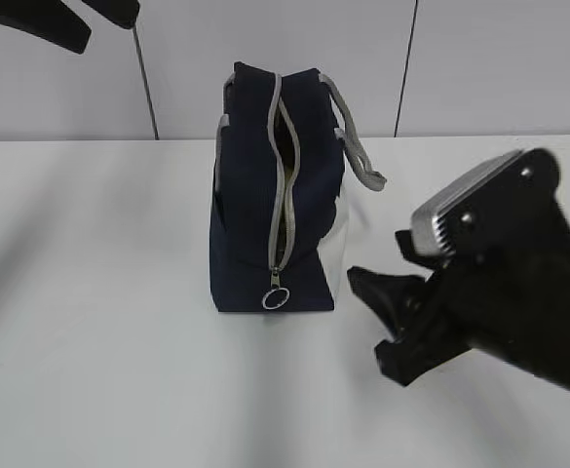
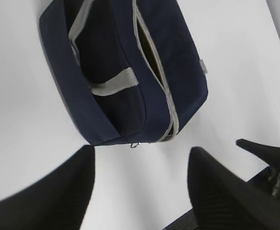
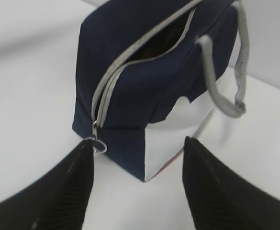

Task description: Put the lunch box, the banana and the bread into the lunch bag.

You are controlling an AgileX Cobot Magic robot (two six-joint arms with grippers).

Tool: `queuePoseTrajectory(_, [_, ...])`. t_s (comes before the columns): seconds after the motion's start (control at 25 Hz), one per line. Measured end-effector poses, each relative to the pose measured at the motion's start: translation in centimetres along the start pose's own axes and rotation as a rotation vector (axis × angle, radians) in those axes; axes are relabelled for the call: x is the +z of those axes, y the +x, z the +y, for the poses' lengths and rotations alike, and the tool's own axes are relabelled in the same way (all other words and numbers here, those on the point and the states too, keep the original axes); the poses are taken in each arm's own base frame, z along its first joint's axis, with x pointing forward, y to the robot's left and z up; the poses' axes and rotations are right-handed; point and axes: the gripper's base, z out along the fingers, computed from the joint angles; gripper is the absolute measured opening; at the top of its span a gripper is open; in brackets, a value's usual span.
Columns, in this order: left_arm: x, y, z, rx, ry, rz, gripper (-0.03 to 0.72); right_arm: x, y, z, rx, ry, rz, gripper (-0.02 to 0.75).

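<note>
Now right gripper (image 3: pixel 137 184) spread wide, empty, well above table, aimed at zipper end of tall navy-blue fabric lunch bag (image 3: pixel 144 91); likely lining up on grey ring pull (image 3: pixel 99 144), just beside its left finger. Left gripper (image 2: pixel 140 184) also spread, empty, hovering above bag. Bag upright mid white table (image 1: pixel 90 292), zipper partly open, narrow slit only. Grey handles (image 1: pixel 358 146) flopped aside. Lunch box, banana, bread not visible; whether inside bag, cannot tell.
</note>
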Motion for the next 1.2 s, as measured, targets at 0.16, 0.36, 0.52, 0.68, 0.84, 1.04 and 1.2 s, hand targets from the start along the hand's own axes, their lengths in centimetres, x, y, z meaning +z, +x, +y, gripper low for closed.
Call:
queuePoseTrajectory(0.16, [0.2, 0.0, 0.2, 0.004, -0.016, 0.005, 0.429, 3.0, 2.5, 1.5, 0.002, -0.078, 0.054, 0.424])
queuePoseTrajectory(0.36, [0.7, -0.1, 0.5, 0.001, -0.027, 0.017, 0.429, 5.2, 4.4, 1.5, 0.050, -0.160, 0.099, 0.376])
queuePoseTrajectory(0.52, [1.0, -0.2, 0.7, -0.001, -0.029, 0.025, 0.429, 6.1, 4.5, -0.3, 0.119, -0.207, 0.071, 0.370])
queuePoseTrajectory(0.68, [1.0, -0.1, 0.7, -0.001, -0.032, 0.025, 0.429, 7.3, 4.8, -2.4, 0.180, -0.311, 0.033, 0.368])
queuePoseTrajectory(0.84, [1.0, -0.1, 0.7, 0.000, -0.033, 0.026, 0.429, 8.8, 5.9, -3.6, 0.197, -0.417, 0.067, 0.365])
queuePoseTrajectory(1.04, [1.0, -0.1, 0.7, 0.000, -0.033, 0.026, 0.429, 10.1, 6.7, -3.7, 0.187, -0.471, 0.099, 0.365])
queuePoseTrajectory(1.2, [1.0, -0.1, 0.7, 0.000, -0.033, 0.026, 0.429, 10.2, 6.8, -3.7, 0.140, -0.462, 0.082, 0.365])
